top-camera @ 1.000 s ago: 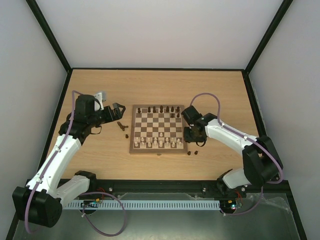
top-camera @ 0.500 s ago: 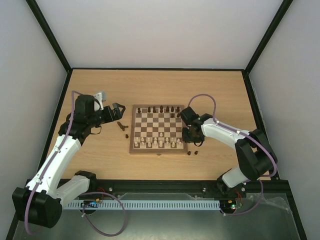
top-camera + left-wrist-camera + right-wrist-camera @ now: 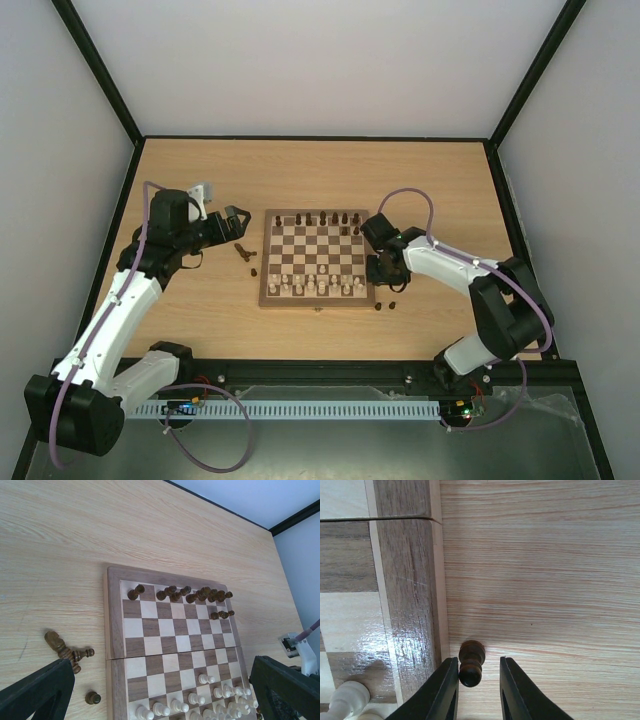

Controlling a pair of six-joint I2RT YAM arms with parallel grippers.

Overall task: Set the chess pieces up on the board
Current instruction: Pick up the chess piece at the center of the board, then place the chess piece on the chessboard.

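The board (image 3: pixel 265 262) lies mid-table. Several dark chess pieces (image 3: pixel 323 217) stand along its far rows, also in the left wrist view (image 3: pixel 192 595). Loose dark pieces lie left of the board (image 3: pixel 243 252), among them a knight (image 3: pixel 56 642) and a pawn (image 3: pixel 92 698). More lie off its near right corner (image 3: pixel 385 306). My right gripper (image 3: pixel 378 272) is low on the table beside the board's right border (image 3: pixel 407 580). Its jaws (image 3: pixel 479 661) stand open around an upright dark pawn (image 3: pixel 471 662), which touches the left finger. My left gripper (image 3: pixel 238 217) is wide open and empty, left of the board (image 3: pixel 162 662).
Cream chessmen (image 3: pixel 315 287) fill the board's near rows, also in the left wrist view (image 3: pixel 215 695). Two cream pieces show at the right wrist view's lower left (image 3: pixel 347 697). Black rails frame the table edges.
My right arm's elbow has shifted a little toward the board while its gripper stays by the board's right edge. The left arm has not moved.
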